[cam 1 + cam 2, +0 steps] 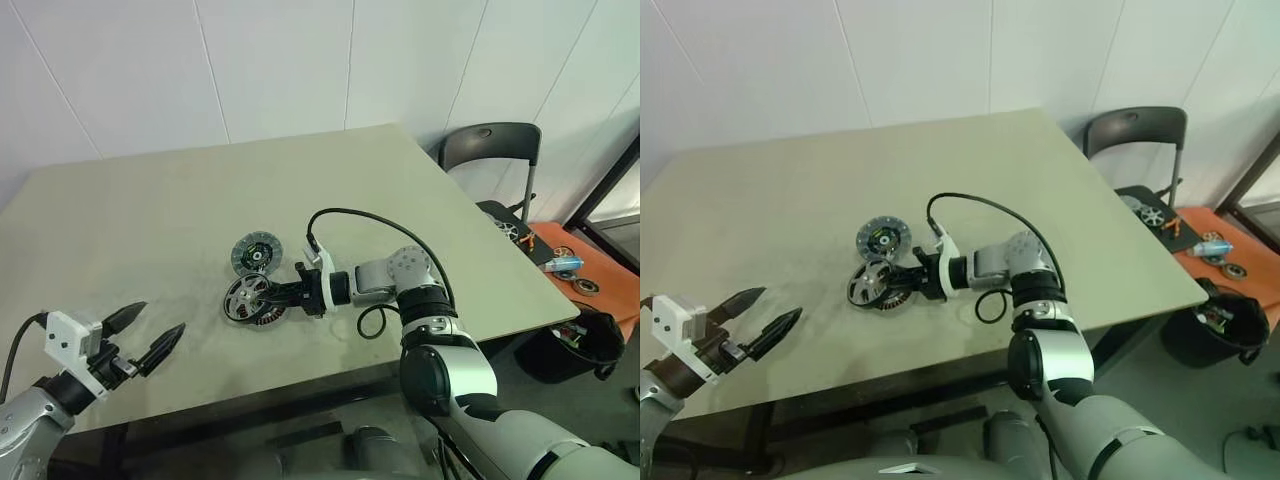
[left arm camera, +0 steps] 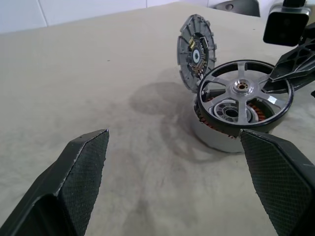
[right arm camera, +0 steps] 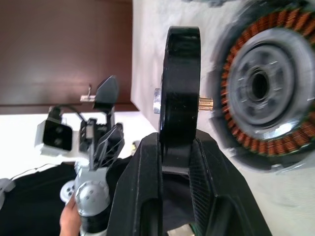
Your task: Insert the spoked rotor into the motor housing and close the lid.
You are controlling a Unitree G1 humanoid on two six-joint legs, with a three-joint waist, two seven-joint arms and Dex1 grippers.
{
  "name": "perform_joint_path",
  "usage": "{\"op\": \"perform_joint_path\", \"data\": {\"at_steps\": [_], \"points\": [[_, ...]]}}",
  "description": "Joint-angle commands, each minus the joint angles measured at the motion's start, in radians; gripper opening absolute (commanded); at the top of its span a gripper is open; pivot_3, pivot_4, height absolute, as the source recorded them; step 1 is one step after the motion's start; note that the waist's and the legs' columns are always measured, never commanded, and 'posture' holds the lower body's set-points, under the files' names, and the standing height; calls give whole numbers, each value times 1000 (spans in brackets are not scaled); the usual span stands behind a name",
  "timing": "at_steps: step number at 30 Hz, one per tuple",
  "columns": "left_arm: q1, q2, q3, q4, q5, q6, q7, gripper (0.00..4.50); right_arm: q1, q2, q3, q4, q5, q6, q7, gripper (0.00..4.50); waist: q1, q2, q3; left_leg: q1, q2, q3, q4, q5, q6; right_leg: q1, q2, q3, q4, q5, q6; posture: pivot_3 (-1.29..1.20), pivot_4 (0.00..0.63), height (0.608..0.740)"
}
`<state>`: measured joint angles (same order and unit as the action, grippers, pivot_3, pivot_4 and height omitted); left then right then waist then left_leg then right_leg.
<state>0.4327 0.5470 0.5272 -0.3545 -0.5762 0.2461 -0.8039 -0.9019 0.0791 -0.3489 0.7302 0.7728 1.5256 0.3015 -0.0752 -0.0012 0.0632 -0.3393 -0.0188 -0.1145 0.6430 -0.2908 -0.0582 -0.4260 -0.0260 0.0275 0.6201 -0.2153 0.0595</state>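
- Two steps remain, by my reading: rotor not yet seated, lid not yet on. Neither is done.
- Rotor: clamped by its dark rim between the right gripper's two fingers, spoked face and hub showing toward the left wrist camera. It hangs tilted over the housing, one edge low against the housing's near side, the other raised; copper windings are visible through the spokes. From the right wrist view the rotor's short shaft points at the housing's centre bore but stands just outside it; whether rim and housing touch I cannot tell.
- Housing: sits on the table, roughly mid-table toward the near edge, directly under the rotor.
- Lid: stands steeply tilted on edge at the housing's far side, joined to it at its edge, untouched.
- Right gripper: narrow, closed on the rotor's rim, reaching in from the robot's right, roughly level.
- Left gripper: fingers spread wide, holding nothing, well apart from the parts at the near left table edge, pointed toward them.
- Judgement: next need is to level the rotor and align shaft to bore before lowering.
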Motion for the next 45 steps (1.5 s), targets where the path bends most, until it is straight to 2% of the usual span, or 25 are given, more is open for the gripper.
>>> {"op": "perform_joint_path", "data": {"at_steps": [1, 21, 33, 38, 45], "points": [[8, 4, 32, -18, -11, -27, -4, 4500, -37, 3, -15, 8, 2, -15, 30, 389, -1, 0, 0, 0, 0, 0, 0, 0, 0, 0, 0, 0, 0, 0, 0, 0, 0, 740], [-9, 2, 10, -8, 3, -37, 9, 4500, -41, -14, -1, 15, -45, -37, 76, 389, -2, 0, 0, 0, 0, 0, -1, 0, 0, 0, 0, 0, -1, 0, 0, 0, 0, 740], [-19, 2, 2, -4, 4, -39, 14, 4500, -59, -18, 17, -75, -47, 26, 69, 4388, -2, 0, 0, 0, 0, 0, -1, 0, 0, 0, 0, 0, -1, 0, 0, 0, 0, 740], [-31, 2, -9, 1, 7, -37, 16, 4500, -46, -75, 83, -172, -44, 84, 87, 4455, 2, 0, 0, -1, 0, 0, -1, 0, 0, 0, 0, 0, -1, 0, 0, 0, 0, 740], [-55, 9, -24, 5, 8, -30, 23, 4500, -56, -190, 191, -261, 35, 89, 147, 4455, 0, 0, 0, -1, 0, 0, -1, 0, 0, 0, 0, 0, -2, 0, 0, 0, 0, 740]]}}
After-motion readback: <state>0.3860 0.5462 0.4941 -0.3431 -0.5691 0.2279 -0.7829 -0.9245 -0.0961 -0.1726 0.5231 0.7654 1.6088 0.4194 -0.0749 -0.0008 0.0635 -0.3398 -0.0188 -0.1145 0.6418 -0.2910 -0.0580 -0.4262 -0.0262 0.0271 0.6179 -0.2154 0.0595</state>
